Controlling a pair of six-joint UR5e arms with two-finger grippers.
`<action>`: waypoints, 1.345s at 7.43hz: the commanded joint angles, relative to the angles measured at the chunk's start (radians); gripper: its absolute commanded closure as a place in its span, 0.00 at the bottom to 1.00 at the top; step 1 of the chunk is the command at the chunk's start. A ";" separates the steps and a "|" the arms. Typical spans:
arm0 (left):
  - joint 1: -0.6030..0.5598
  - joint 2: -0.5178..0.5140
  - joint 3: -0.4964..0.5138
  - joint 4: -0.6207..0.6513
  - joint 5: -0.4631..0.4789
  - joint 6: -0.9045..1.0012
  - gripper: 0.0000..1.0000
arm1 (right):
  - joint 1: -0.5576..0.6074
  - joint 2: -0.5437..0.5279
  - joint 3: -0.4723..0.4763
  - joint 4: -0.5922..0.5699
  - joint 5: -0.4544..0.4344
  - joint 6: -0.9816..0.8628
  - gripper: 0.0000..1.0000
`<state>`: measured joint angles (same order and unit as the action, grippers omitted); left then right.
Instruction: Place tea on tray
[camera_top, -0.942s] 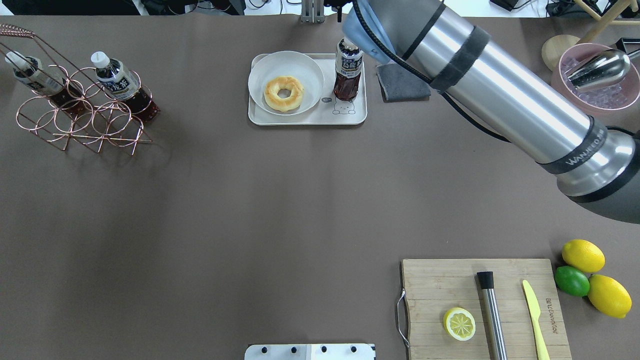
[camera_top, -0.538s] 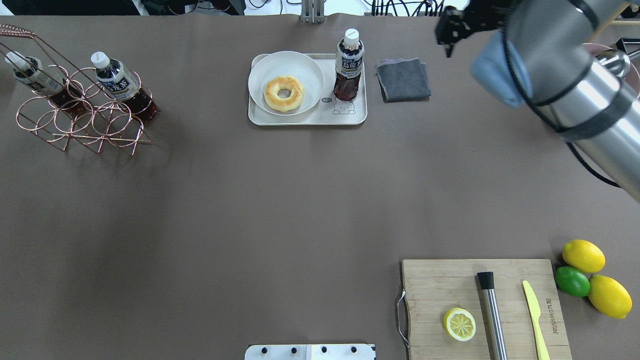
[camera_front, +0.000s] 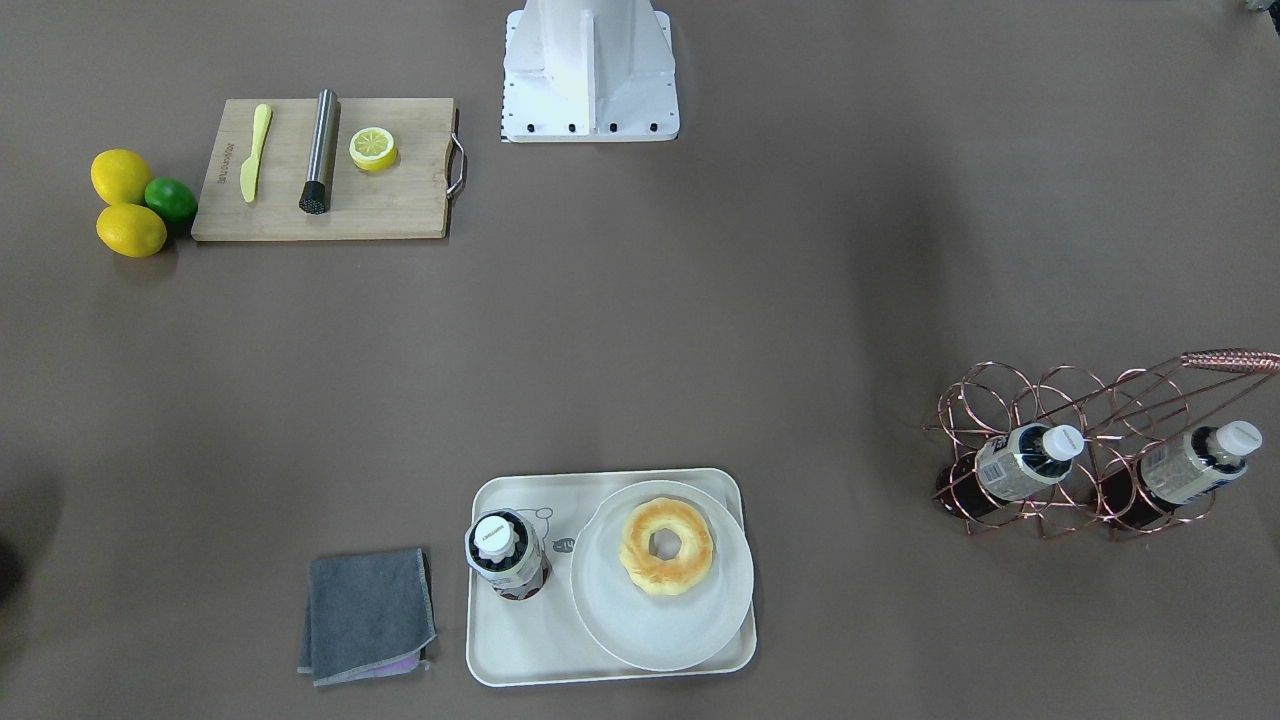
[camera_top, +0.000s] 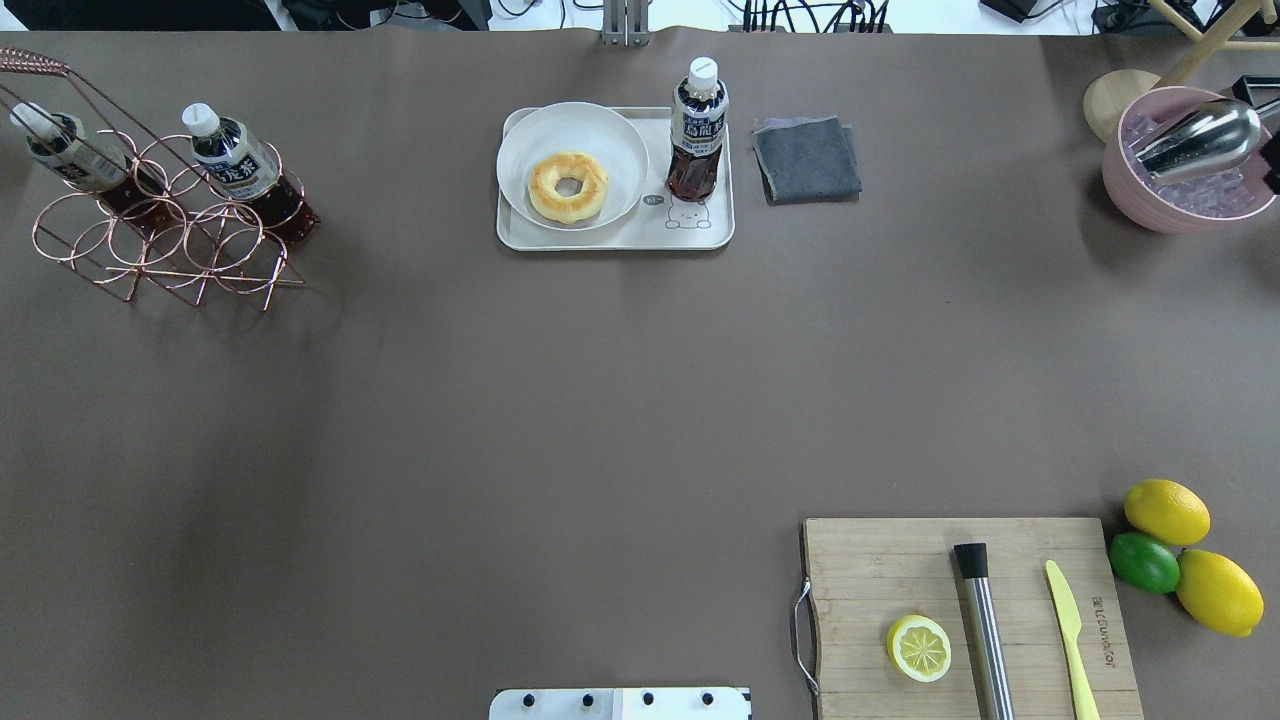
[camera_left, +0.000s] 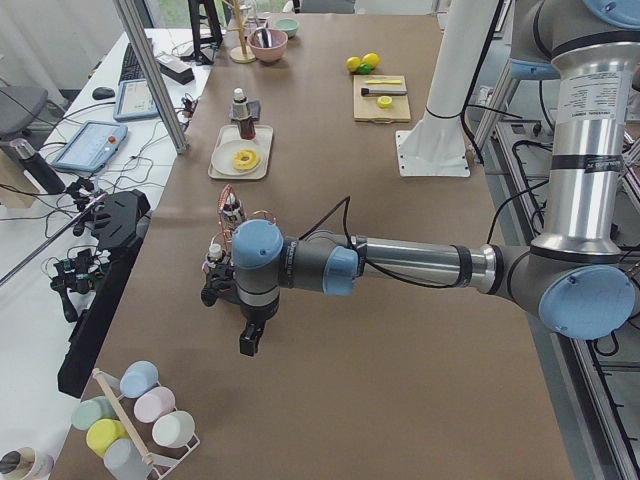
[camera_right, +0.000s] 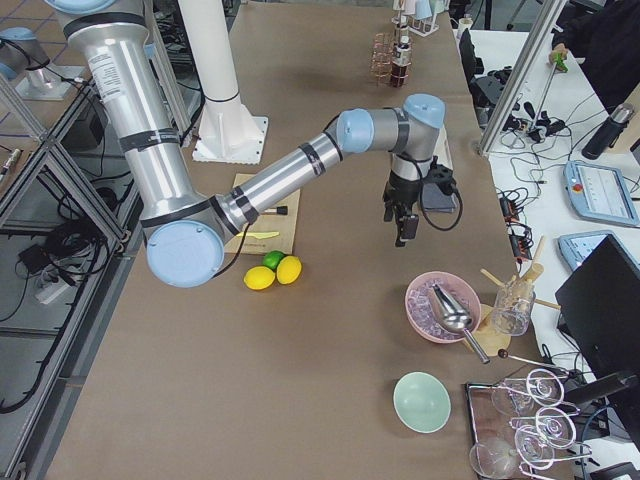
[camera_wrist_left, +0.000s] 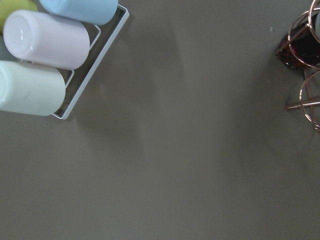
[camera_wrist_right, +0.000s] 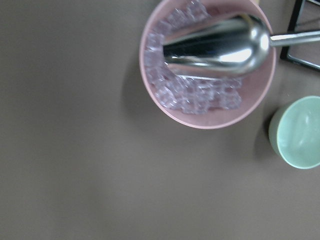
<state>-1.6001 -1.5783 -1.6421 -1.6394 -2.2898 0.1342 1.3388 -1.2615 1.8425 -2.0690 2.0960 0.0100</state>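
Right gripper (camera_right: 402, 230) and left gripper (camera_left: 248, 342) hung over brown tabletop (camera_top: 600, 400); the right one was open, the left one's openness could not be told.
White-capped clear plastic tea bottle (camera_top: 696, 135) stood upright on cream-white rectangular plastic tray (camera_top: 612, 241).

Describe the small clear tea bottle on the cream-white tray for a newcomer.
Find the cream-white rectangular plastic tray at the table's far edge. On it, beside the round white plate holding a doughnut, stands a small clear white-capped bottle of dark tea. Its two twins lean in a copper wire rack; this one stands upright.
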 joint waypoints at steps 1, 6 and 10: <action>-0.021 0.078 -0.051 0.003 -0.062 -0.002 0.02 | 0.182 -0.067 -0.203 0.004 0.091 -0.276 0.00; -0.015 0.078 -0.051 0.003 -0.021 -0.001 0.02 | 0.302 -0.216 -0.356 0.253 0.168 -0.317 0.00; -0.014 0.069 -0.042 0.003 -0.019 -0.001 0.02 | 0.350 -0.231 -0.348 0.253 0.187 -0.338 0.00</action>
<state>-1.6133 -1.5069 -1.6867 -1.6367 -2.3100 0.1334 1.6815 -1.4915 1.4882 -1.8168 2.2728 -0.3290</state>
